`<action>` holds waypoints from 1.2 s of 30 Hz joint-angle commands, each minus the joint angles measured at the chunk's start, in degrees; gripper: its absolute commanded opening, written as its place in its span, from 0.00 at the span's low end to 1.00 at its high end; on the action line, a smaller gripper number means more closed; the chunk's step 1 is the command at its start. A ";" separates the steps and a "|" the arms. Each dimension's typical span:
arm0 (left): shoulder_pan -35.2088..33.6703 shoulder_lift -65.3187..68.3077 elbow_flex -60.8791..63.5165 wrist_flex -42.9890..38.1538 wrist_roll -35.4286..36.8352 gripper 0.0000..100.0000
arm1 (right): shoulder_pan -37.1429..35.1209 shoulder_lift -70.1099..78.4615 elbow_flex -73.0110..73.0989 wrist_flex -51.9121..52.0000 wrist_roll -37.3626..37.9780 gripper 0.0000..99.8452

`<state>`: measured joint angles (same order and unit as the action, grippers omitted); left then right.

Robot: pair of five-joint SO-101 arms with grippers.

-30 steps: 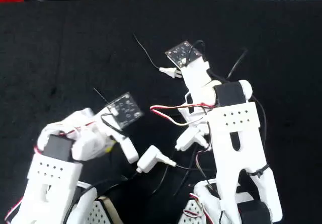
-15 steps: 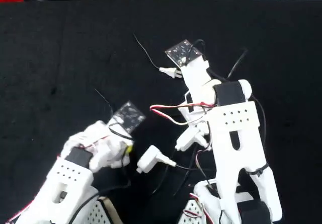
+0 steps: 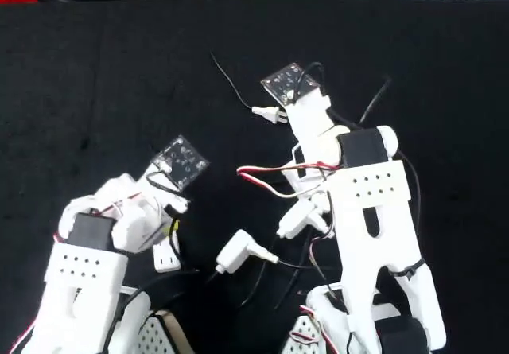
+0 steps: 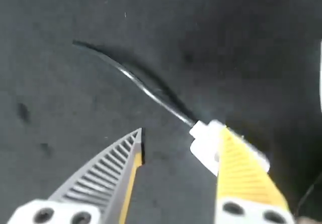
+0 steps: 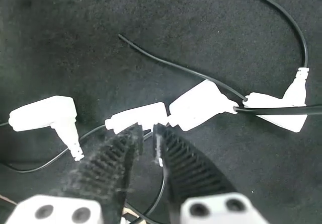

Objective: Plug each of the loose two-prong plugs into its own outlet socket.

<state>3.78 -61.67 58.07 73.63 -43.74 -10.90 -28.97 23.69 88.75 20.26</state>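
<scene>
High view: the angled plug (image 3: 236, 252) lies on the black table (image 3: 95, 75) and serves as the landmark. The left arm (image 3: 87, 258) is close on its left and the right arm (image 3: 370, 203) on its right. The far plug (image 3: 270, 114), small and white, is well beyond the angled plug toward the table's back edge. Its thin wire (image 3: 227, 79) trails farther off that way.

Left wrist view adds a thin-wired plug (image 4: 205, 144) with a black lead (image 4: 131, 78). The left gripper (image 4: 181, 133) is partly open and grips nothing. The plug lies below the tip of the yellow finger (image 4: 241, 176), and the grey finger (image 4: 113, 171) stands apart from it.

Right wrist view gives detail the overhead lacks:
- The right gripper (image 5: 146, 131) has its jaws drawn nearly together, with nothing visibly held.
- Its tips sit just beside the straight plug (image 5: 136, 117), which is near the angled plug (image 5: 44, 116).
- The straight plug touches a socket body (image 5: 198, 105) end to end. Cannot tell whether the prongs are seated inside.
- A third white connector (image 5: 282, 110) lies farthest from the angled plug.
- A black cable (image 5: 176, 65) runs into the socket body.
</scene>
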 commanded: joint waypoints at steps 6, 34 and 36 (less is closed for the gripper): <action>-1.89 -0.79 -2.59 9.67 -50.81 0.23 | 0.70 -0.13 -0.13 -0.97 0.26 0.05; 13.49 -0.79 19.38 -13.89 -47.65 0.21 | 0.79 -0.31 -0.22 -0.97 0.35 0.05; 12.18 -0.79 16.84 -13.10 -49.23 0.21 | 0.79 -0.31 -0.13 -0.97 0.35 0.05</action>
<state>14.95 -62.64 77.23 59.82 -84.79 -10.90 -28.97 23.69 88.75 20.26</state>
